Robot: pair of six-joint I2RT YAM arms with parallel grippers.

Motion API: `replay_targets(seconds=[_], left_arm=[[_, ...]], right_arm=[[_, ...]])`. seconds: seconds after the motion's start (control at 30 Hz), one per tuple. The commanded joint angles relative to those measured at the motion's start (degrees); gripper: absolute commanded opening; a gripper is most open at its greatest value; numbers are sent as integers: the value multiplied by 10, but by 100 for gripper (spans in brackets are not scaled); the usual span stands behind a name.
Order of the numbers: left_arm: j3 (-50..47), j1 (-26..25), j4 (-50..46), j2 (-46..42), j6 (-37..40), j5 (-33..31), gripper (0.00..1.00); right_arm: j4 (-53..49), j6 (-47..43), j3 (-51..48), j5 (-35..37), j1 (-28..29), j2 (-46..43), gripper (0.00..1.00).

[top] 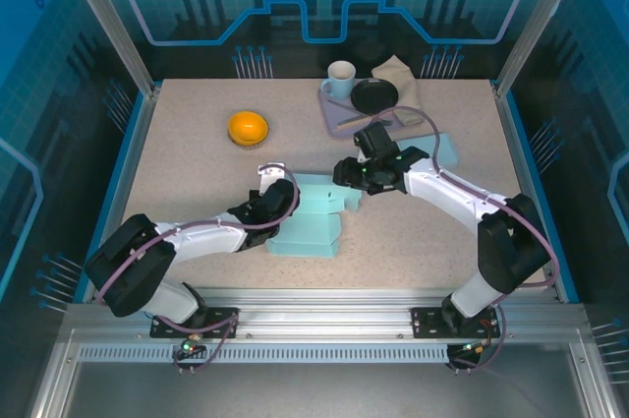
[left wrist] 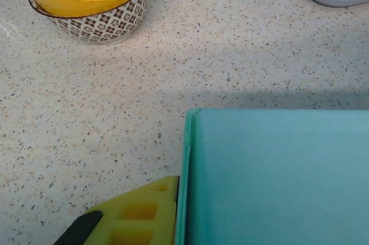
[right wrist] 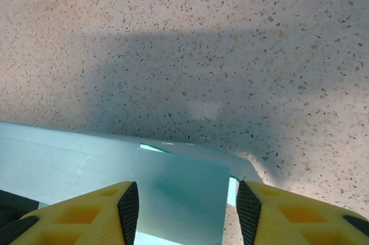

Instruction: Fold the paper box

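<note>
I get bright, even light from overhead. My right wrist view has a broad, soft shadow across the tabletop (right wrist: 190, 83) mid-frame. In the left wrist view there is glare on the yellow bowl (left wrist: 98, 20) at upper left and a shadow band above the paper box (left wrist: 277, 176). All of it is sharp.

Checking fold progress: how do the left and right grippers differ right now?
The left gripper is shut, pinching a wall of the paper box; the right gripper is open, fingers straddling a flap. The left gripper sits at the box's left side, the right gripper at its far right. Both have yellow fingers.
</note>
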Motion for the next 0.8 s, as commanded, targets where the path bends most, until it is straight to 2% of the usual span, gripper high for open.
replay_targets(seconds=[0.0,0.13,0.3,0.5,0.63,0.77], left_arm=[[21,3,24,4,-44,-15,14],[26,4,17,7,-50,-17,14],[15,3,42,3,-51,6,14],[8,2,52,-7,-50,16,14],[1,2,77,-10,-38,46,14],[2,1,75,-8,-41,60,14]], right_arm=[[-25,14,-19,-12,-4,-17,51],[-14,22,-32,-19,-5,-29,51],[-2,5,-21,-46,-4,0,50],[-29,-19,4,-33,1,35,50],[-28,-36,11,-21,-4,59,51],[-50,-78,50,-43,-4,94,40]])
